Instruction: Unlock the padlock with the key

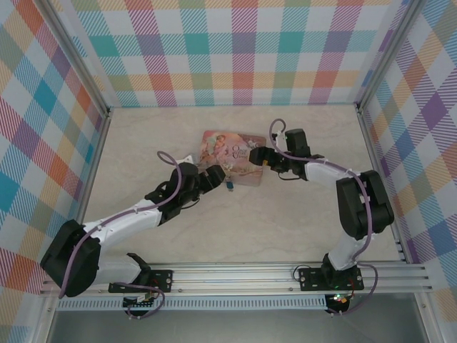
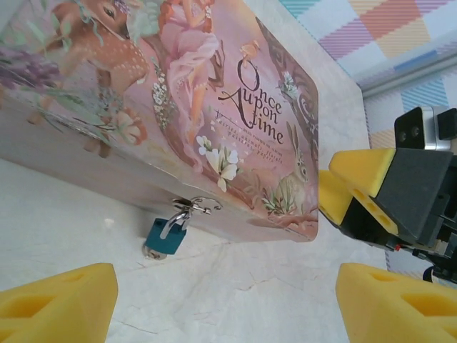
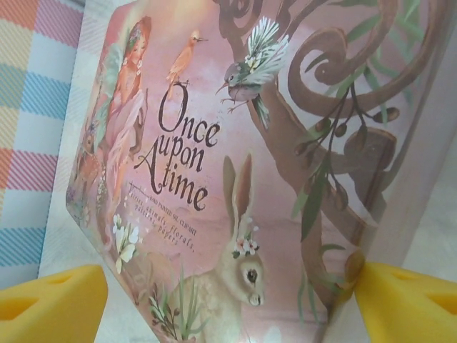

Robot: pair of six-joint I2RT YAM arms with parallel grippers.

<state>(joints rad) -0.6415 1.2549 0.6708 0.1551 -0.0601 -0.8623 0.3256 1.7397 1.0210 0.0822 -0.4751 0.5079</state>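
Observation:
The teal padlock [image 2: 166, 238] hangs by its silver shackle from the hasp on the front wall of the pink picture box [image 2: 178, 93] and rests on the table. A small silvery bit [image 2: 152, 251] pokes out of its lower end; it may be the key. My left gripper [image 2: 228, 307] is open just in front of the padlock, holding nothing. From above, the padlock [image 1: 230, 186] lies just right of the left gripper [image 1: 218, 174]. My right gripper [image 3: 228, 307] is open around the box's [image 3: 235, 179] near corner, its right finger [image 3: 410, 304] against the edge.
The box [image 1: 235, 153] lies flat in the middle of the marble-look table [image 1: 285, 221]. The right gripper [image 1: 263, 158] is at its right side and appears as yellow pads [image 2: 357, 171] beside the box corner. Checked walls close off three sides; a metal rail runs along the near edge.

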